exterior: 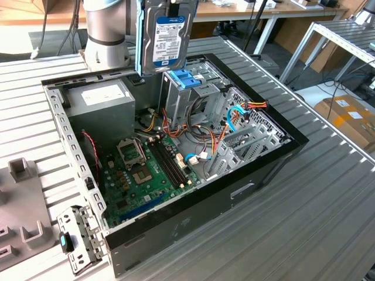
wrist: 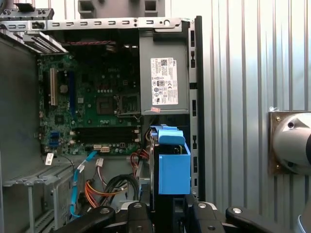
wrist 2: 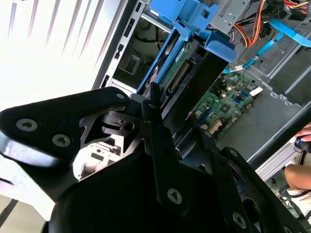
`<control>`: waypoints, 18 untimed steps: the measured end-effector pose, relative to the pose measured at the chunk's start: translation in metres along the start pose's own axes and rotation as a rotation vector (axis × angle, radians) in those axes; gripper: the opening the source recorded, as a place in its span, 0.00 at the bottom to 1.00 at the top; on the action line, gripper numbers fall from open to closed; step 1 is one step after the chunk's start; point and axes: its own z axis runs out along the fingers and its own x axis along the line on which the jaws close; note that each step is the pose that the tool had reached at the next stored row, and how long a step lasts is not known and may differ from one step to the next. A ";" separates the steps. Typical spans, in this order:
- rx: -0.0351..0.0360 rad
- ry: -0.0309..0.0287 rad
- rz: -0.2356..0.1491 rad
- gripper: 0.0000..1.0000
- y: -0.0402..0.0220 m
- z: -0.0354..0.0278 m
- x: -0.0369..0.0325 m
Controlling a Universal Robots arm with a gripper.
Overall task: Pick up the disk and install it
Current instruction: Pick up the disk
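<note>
In the exterior view the disk (exterior: pixel 167 35) hangs upright, a grey-silver drive with a white and blue label and a bright blue frame on its edge. It hovers just above the grey drive cage (exterior: pixel 196 96) of the open computer case (exterior: pixel 246 187). The disk's lower edge is close over the blue latch (exterior: pixel 183 79). My gripper (wrist 2: pixel 172 109) is shut on the disk (wrist 2: pixel 177 73), one black finger on each flat side. In the first wrist view the disk (wrist: pixel 154 170) is seen edge-on between the gripper (wrist: pixel 167 213) fingers, beside the blue latch (wrist: pixel 174 170).
Inside the case lie the grey power-supply box (exterior: pixel 96 108), the green motherboard (exterior: pixel 146 170) and orange and blue cables (exterior: pixel 225 126). The arm's base (exterior: pixel 105 32) stands behind the case on the slatted metal table (exterior: pixel 328 193). A person's hand (wrist 2: pixel 301 141) shows past the case.
</note>
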 end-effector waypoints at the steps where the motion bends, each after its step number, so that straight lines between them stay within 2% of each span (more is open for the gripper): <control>1: 0.0000 0.0000 0.000 0.35 -0.0034 0.0000 -0.0001; 5: 0.0000 0.0000 0.000 0.35 -0.0165 0.0001 -0.0006; 9: 0.0000 0.0000 0.000 0.35 -0.0321 0.0002 -0.0010; 11: 0.0000 0.0001 0.000 0.35 -0.0373 0.0002 -0.0011; 18: 0.0000 0.0000 -0.002 0.35 -0.0479 0.0003 -0.0014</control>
